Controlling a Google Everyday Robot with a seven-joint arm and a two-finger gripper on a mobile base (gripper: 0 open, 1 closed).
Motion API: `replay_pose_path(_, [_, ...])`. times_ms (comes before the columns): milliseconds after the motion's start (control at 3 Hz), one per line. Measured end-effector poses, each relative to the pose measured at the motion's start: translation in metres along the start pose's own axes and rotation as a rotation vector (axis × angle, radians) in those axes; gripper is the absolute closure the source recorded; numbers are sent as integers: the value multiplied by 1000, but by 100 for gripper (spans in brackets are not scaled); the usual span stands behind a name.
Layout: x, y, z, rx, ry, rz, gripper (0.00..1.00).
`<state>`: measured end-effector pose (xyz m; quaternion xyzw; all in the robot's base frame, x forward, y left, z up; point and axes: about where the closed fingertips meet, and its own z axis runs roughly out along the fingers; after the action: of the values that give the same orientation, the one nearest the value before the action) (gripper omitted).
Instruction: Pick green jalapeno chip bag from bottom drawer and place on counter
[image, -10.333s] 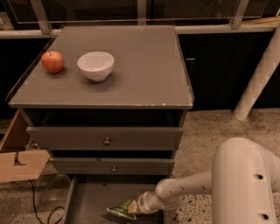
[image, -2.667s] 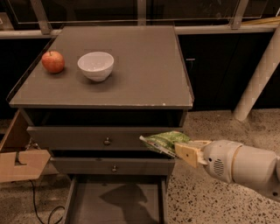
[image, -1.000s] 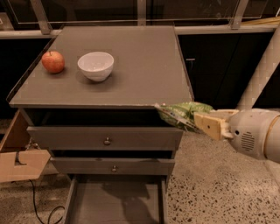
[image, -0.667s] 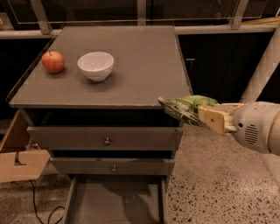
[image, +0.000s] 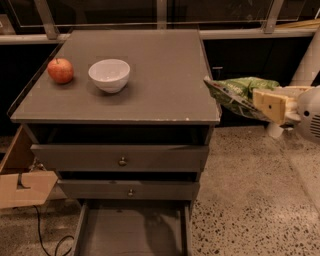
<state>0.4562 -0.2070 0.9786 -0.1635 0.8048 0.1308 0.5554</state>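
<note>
My gripper (image: 261, 104) is at the right, just past the counter's right edge, shut on the green jalapeno chip bag (image: 236, 95). The bag hangs in the air at about counter height, its silvery edge pointing left toward the counter (image: 165, 75). The bottom drawer (image: 132, 230) is pulled open at the foot of the cabinet and shows only its bare grey floor.
A red apple (image: 60, 70) and a white bowl (image: 109, 75) sit on the counter's left half. Two knobbed drawers (image: 122, 161) are shut above the open one. A cardboard box (image: 20, 175) stands left of the cabinet. A white post (image: 306, 65) stands at the far right.
My gripper has lifted the bag out of the bottom drawer, up past the drawer fronts, and to the right side of the counter at counter height.
</note>
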Motion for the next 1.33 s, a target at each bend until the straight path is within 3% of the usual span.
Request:
replay_pose_path(333, [0,0,0,0,0,0,100])
replay_pose_path(667, [-16,2,13,-18,-28,-4,100])
replay_pose_path(1000, [-50,8,29,-60,-77,-24,100])
replay_pose_path(1333, [-59,24,42,-127,-89,-19,100])
